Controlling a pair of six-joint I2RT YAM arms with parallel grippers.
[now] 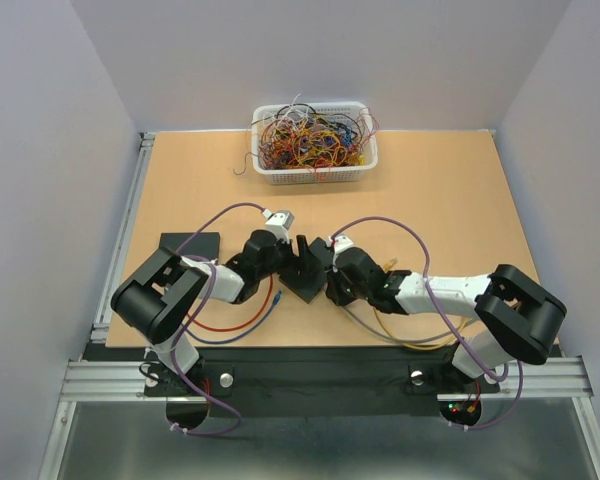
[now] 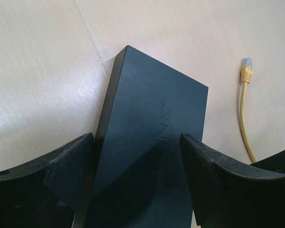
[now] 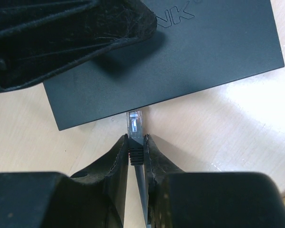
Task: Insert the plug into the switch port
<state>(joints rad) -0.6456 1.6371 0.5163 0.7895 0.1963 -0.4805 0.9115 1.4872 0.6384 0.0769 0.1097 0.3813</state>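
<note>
Right jaws clamped on plug (image 3: 134,126), its tip at black switch box (image 3: 180,61) edge; left jaws wide apart, straddling box on table (image 2: 38,71), contact unclear.

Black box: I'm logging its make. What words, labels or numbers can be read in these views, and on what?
"NK®": embossed on the black box lid, left wrist view; earlier letters lost in shadow.
"NK": same embossing, right wrist view, cropped by the frame.
The plug: no print readable.
</note>
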